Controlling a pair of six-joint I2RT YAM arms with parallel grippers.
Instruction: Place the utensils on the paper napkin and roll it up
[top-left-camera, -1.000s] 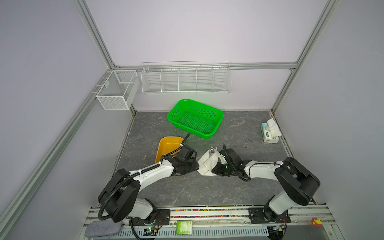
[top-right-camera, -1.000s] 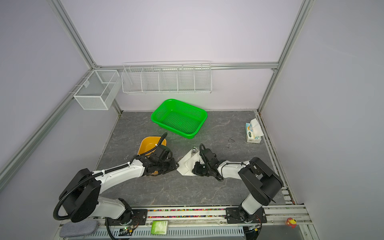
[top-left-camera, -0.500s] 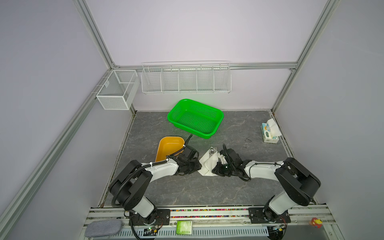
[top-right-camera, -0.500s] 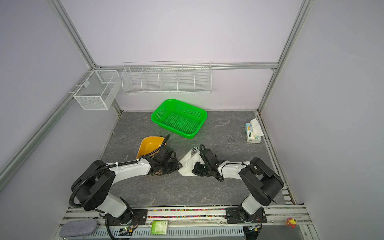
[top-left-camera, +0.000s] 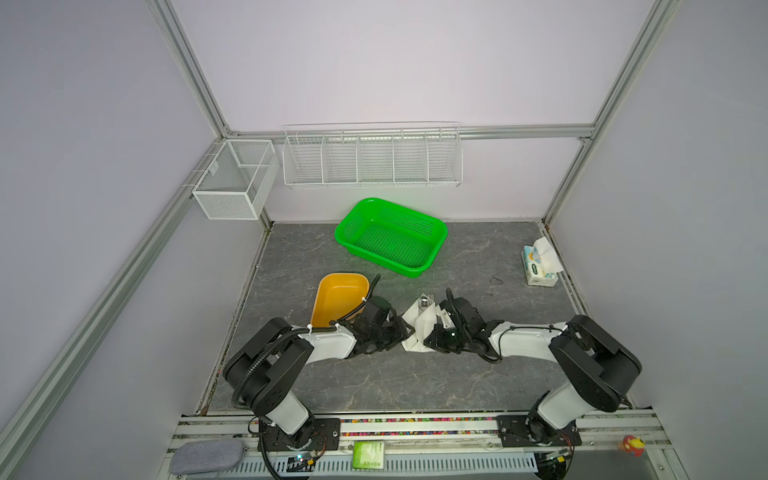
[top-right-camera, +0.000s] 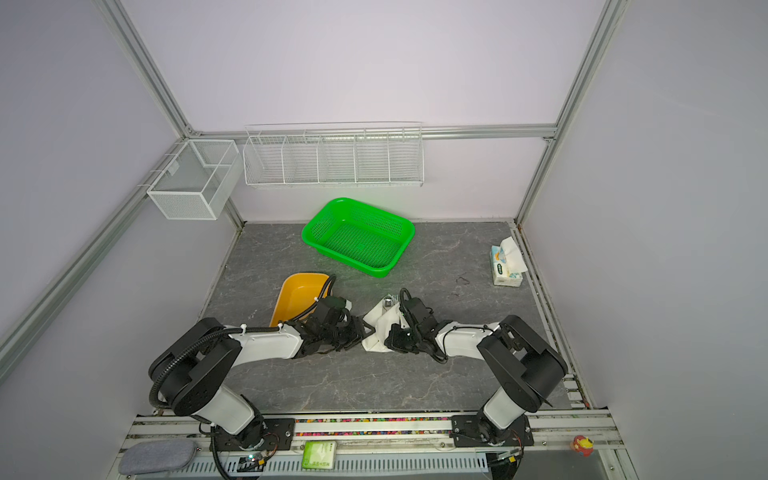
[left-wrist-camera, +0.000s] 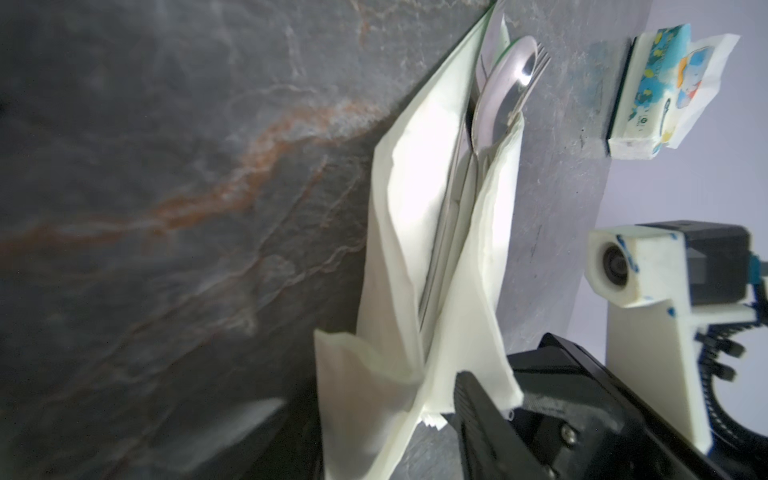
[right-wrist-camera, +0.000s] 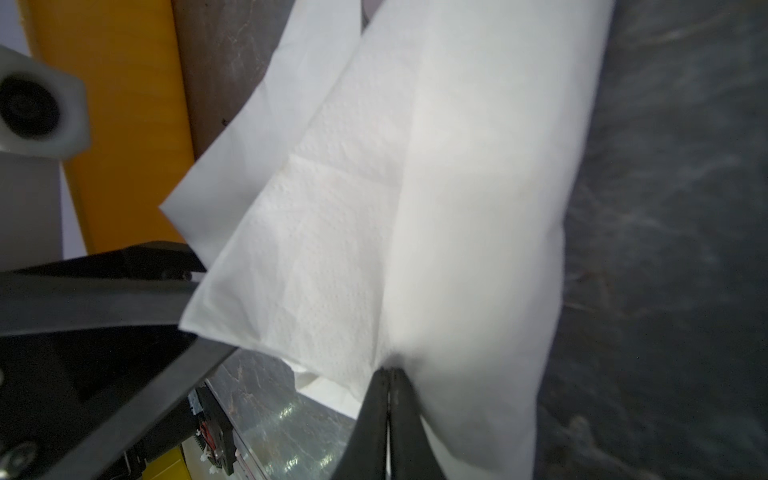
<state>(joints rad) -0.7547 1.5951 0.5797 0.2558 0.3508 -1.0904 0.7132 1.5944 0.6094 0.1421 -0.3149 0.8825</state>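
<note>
The napkin (top-left-camera: 419, 328) lies mid-table between the two arms, folded loosely over the utensils (left-wrist-camera: 505, 91). A spoon bowl and fork tines stick out of its far end; I can't see the knife.

The right gripper (right-wrist-camera: 389, 380) is clamped tight on a pinch of paper along the fold. The left gripper (top-right-camera: 362, 332) sits at the opposite flap with its jaws apart, and I can't see that it holds anything.

To my eye the wrap is slack and open-ended. A sharp tug from that pinch could tear the thin sheet, or tip the bundle so the steel slides out. The grippers are nearly nose to nose, so a careless roll might knock them together. The left arm could also shove the yellow tray (top-left-camera: 332, 307) just behind it.

The table (top-left-camera: 374, 382) is dark marbled slate. A green basket (top-left-camera: 436, 249) sits toward the back and a tissue pack (top-left-camera: 538, 270) at the right edge. Pale walls carry a wire rack (top-left-camera: 372, 158).
</note>
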